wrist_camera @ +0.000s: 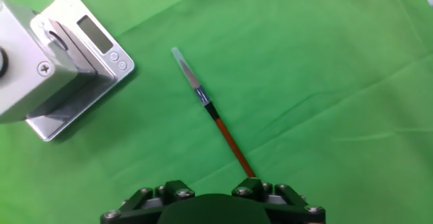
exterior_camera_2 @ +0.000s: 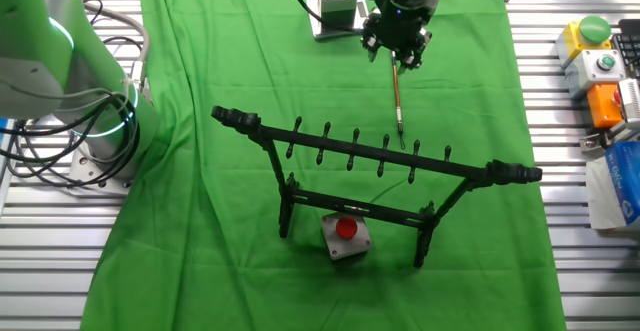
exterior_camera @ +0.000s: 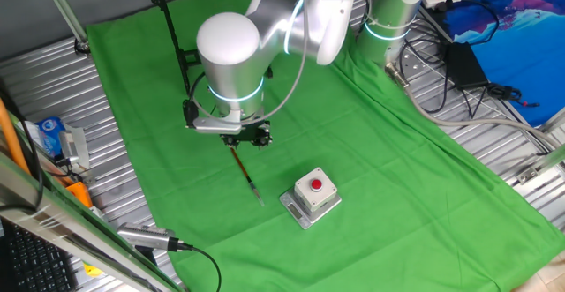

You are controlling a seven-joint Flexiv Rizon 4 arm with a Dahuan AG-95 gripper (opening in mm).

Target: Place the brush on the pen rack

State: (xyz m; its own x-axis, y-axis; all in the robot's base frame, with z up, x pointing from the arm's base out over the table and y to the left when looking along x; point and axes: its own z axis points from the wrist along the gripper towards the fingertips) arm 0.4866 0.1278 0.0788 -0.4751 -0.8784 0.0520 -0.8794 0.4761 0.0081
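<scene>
The brush (exterior_camera: 246, 175) is thin, with a reddish-brown shaft and a pale tip. It stretches over the green cloth from under my gripper (exterior_camera: 240, 139) toward the grey button box. In the hand view the brush (wrist_camera: 210, 109) runs from the upper left down under the gripper's base (wrist_camera: 213, 207), and its rear end is hidden. My fingers do not show, so I cannot tell whether they hold it. The black pen rack (exterior_camera_2: 370, 161) stands upright on the cloth, apart from the gripper (exterior_camera_2: 397, 49). It also shows at the back in one fixed view (exterior_camera: 177, 27).
A grey box with a red button (exterior_camera: 312, 195) on a small scale stands just beyond the brush tip. A second red-button box (exterior_camera_2: 345, 233) sits under the rack. The green cloth (exterior_camera: 380, 177) covers the table, and cables and control boxes lie off its edges.
</scene>
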